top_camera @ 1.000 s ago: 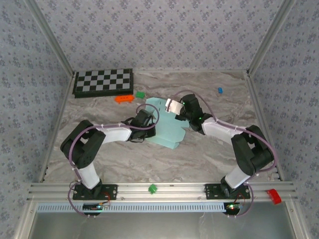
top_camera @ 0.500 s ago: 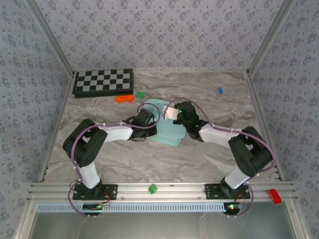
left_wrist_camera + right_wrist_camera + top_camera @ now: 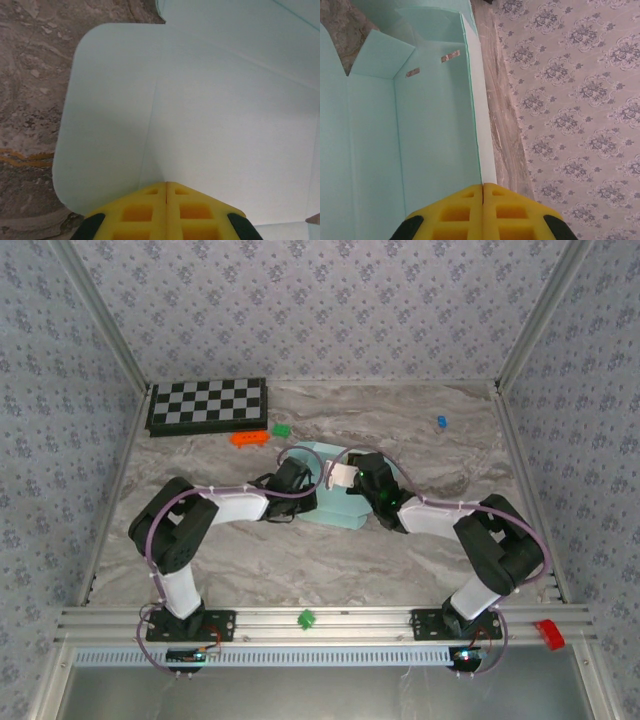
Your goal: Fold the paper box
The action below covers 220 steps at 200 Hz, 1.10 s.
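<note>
Paper box [image 3: 335,512] has its wall edge pinched by right tool [image 3: 483,186], left tool [image 3: 166,183] pressed together over flap.

Overhead; wrists close on paper box [image 3: 335,510]

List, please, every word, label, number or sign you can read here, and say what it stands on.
No readable text anywhere.
The paper box is plain mint card; two small marks on its inner wall are too small to read.
The checkered board bears only squares.
</note>
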Motion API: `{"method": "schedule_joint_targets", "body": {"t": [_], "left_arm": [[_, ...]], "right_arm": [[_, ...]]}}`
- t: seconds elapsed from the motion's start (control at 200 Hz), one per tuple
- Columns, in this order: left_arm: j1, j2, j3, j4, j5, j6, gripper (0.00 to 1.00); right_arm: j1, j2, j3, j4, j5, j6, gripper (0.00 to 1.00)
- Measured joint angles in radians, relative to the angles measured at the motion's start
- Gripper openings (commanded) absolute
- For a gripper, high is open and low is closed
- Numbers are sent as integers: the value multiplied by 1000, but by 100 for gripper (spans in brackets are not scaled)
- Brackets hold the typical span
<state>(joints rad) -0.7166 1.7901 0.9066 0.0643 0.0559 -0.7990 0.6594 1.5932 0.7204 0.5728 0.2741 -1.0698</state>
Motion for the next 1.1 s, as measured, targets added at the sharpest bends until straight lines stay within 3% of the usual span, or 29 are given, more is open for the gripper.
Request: {"method": "schedule_joint_targets", "body": {"t": [0.595,0.78,0.98,1.099], "left_arm": [[-26,2,14,-9,23,7,3],[-32,-87,23,-103,12,29,19],[-27,-270,73,-240,-94,89,36],[26,-341,90,-300,-142,146,45]], "right_arm": [[-27,13,-11,45,-23,-95,0],[-48,13,-1,35,-58,-114,0],[-62,13,12,26,-87,-126,0],[-64,13,17,16,-97,-127,0]]}}
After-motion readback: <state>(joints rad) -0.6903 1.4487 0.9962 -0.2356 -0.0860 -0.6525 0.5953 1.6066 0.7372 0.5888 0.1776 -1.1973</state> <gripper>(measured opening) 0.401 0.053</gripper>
